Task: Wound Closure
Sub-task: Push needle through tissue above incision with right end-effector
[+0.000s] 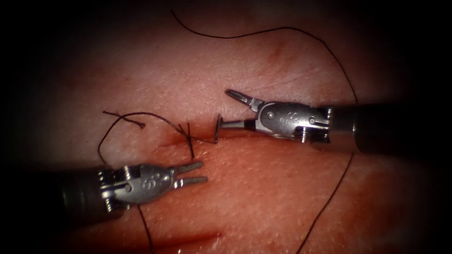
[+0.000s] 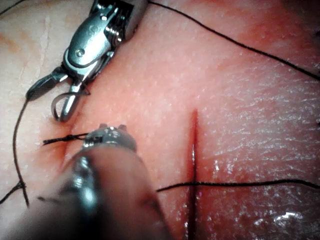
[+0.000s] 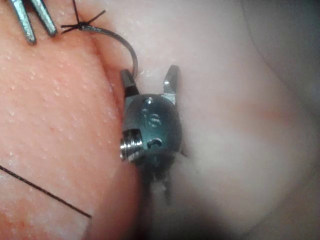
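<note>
The needle (image 1: 216, 128) is standing in the tissue (image 1: 282, 197) at the cut (image 1: 202, 139), just off the released right claw (image 1: 225, 109), ungripped. The left claw (image 1: 203, 172), released and empty, is waiting below the knot (image 1: 189, 137). Next, the needle must probably be grasped.

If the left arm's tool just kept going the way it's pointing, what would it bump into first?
Probably just the tissue. The left tool, open and holding nothing, points right along the surface below the cut. The needle and the right tool, also open, sit above that line; depth is unclear.
</note>
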You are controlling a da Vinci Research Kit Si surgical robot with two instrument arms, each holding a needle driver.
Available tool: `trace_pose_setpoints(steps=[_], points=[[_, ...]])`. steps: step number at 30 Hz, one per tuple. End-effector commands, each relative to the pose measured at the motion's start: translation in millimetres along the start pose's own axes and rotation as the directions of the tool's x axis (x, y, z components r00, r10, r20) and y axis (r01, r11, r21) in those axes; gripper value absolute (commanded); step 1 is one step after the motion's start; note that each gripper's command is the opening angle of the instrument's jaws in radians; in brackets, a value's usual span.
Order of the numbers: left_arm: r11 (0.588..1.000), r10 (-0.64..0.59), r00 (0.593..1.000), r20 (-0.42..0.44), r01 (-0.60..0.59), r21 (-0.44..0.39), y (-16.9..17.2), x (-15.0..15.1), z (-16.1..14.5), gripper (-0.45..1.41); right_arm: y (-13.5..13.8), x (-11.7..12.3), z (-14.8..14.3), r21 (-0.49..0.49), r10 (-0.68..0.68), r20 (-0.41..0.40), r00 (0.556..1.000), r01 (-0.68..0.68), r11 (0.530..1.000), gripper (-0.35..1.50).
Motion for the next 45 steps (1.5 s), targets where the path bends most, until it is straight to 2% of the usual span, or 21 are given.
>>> trace_pose_setpoints(steps=[1,5,12,16,19,21,27,30,37,43,45], points=[[1.0,0.001,1.0,-0.001,-0.001,0.0,0.0,0.0,0.8,-0.08,0.1,0.9,0.6,-0.012,-0.009,-0.022,1.0,0.009,1.0,1.43],[1.0,-0.002,1.0,-0.01,0.003,0.007,-0.1,0.2,0.9,-0.08,-0.9,3.6,-0.4,-0.03,-0.05,-0.118,0.992,0.047,0.998,1.41],[1.0,-0.001,0.999,-0.046,0.003,0.025,0.0,1.5,1.8,-0.06,-1.7,8.1,-1.6,-0.027,-0.196,-0.188,0.963,0.194,0.981,1.3],[1.0,0.002,0.998,-0.063,0.0,0.021,0.3,2.4,2.6,-0.06,-1.7,10.7,-1.6,-0.049,-0.248,-0.231,0.941,0.244,0.969,1.3],[1.0,-0.001,0.997,-0.077,0.002,0.017,0.2,2.6,3.0,-0.06,-1.8,12.0,-1.4,-0.069,-0.278,-0.238,0.931,0.269,0.961,1.33],[1.0,0.002,0.997,-0.078,0.0,0.019,0.1,2.3,3.3,-0.06,-1.8,13.5,-1.1,-0.085,-0.321,-0.231,0.918,0.31,0.947,1.3],[1.0,0.015,0.996,-0.084,-0.013,0.026,0.4,0.8,3.7,-0.06,-1.1,16.0,-0.6,-0.111,-0.352,-0.228,0.908,0.335,0.936,1.26],[0.999,0.029,0.997,-0.068,-0.028,0.019,0.6,-0.5,4.3,-0.06,-0.9,17.5,-0.4,-0.139,-0.353,-0.243,0.903,0.328,0.934,1.33],[1.0,0.026,0.999,-0.045,-0.026,0.002,1.3,-1.6,4.6,-0.06,-0.8,19.6,-0.3,-0.177,-0.369,-0.257,0.893,0.332,0.927,1.38],[1.0,0.024,0.999,-0.045,-0.024,-0.002,1.9,-1.4,4.4,-0.06,-1.3,20.1,1.3,-0.237,-0.443,-0.274,0.854,0.386,0.891,1.4],[1.0,0.024,0.999,-0.046,-0.025,-0.005,1.9,-1.4,4.4,-0.06,-1.7,20.4,1.7,-0.252,-0.479,-0.298,0.826,0.415,0.874,1.38]])
